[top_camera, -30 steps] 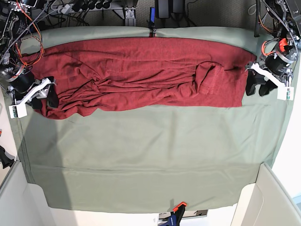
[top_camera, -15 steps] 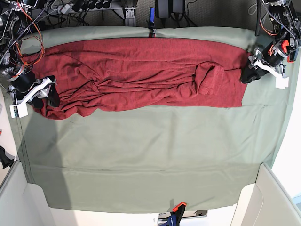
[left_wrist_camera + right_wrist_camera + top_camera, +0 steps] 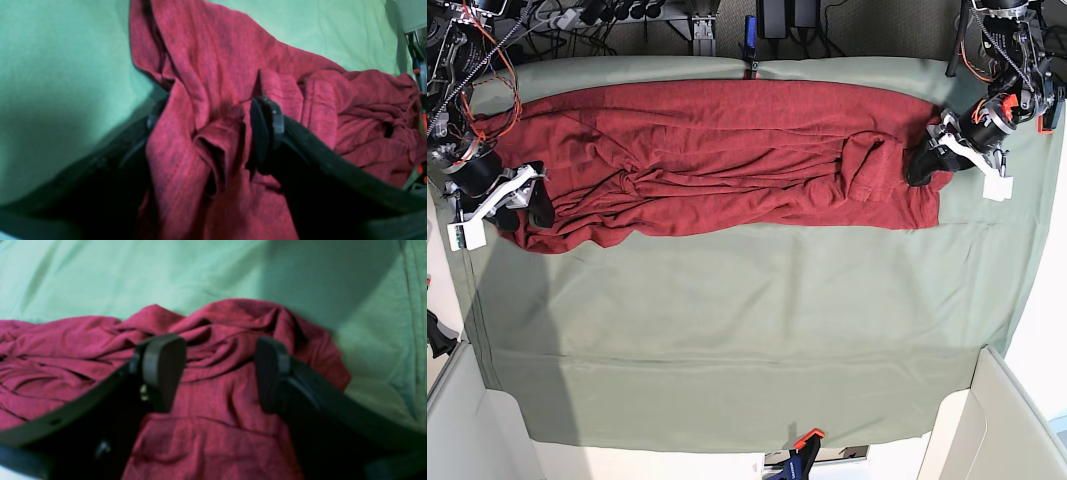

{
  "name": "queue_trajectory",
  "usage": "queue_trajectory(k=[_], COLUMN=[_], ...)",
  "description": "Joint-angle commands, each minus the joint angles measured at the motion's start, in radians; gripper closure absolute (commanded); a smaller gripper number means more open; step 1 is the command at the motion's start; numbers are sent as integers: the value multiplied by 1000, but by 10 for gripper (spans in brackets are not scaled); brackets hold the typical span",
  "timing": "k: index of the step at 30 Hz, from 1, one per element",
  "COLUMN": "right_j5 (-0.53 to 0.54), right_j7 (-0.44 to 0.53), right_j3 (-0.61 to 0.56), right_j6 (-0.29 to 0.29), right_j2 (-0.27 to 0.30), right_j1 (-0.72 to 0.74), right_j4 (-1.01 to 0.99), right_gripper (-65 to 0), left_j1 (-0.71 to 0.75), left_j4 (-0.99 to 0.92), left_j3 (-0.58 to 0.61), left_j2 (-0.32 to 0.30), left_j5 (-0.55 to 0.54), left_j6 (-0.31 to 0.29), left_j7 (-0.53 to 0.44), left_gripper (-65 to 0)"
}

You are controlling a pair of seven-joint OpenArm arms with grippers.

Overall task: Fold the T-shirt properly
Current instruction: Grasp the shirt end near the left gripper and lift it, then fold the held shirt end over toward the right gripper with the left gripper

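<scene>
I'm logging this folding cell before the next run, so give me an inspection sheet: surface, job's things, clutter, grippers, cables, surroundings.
Surface: sage green table cover, creased, bare across the near half.
Job's things: dark red heathered knit T-shirt, bunched in a long wrinkled band along the far half, not folded.
Clutter: nothing seen on the cover.
Grippers: left gripper over the shirt's end, fingers apart with a bunched fold between them; right gripper open over the opposite end, grasping nothing.
Cables: orange and black wires beside the far corners, off the cover.
Surroundings: orange-handled clamp at the near edge; pale side panels.
</scene>
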Motion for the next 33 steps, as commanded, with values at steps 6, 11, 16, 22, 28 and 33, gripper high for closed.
queue_trajectory(k=[6, 11, 16, 22, 28, 33], right_j5=[19, 19, 19, 19, 19, 19], right_j7=[18, 18, 17, 18, 16, 16], right_j3=[5, 5, 5, 5, 5, 5], right_j6=[0, 0, 0, 0, 0, 0], right_j2=[11, 11, 11, 11, 11, 11], right_j1=[11, 11, 10, 11, 10, 10], right_j4=[19, 19, 19, 19, 19, 19], right_gripper=[-367, -367, -367, -367, -367, -367], left_j1=[4, 3, 4, 94, 128, 125], left_j4=[3, 4, 42, 292, 591, 662], left_j3=[8, 8, -82, -96, 41, 190], left_j2=[-8, -8, -8, -7, 74, 161], left_j5=[93, 93, 7, -111, -85, 65], left_j6=[-26, -27, -27, -27, -27, -27], left_j7=[8, 1, 30, 94, 75, 4], left_gripper=[-105, 0, 0, 0, 0, 0])
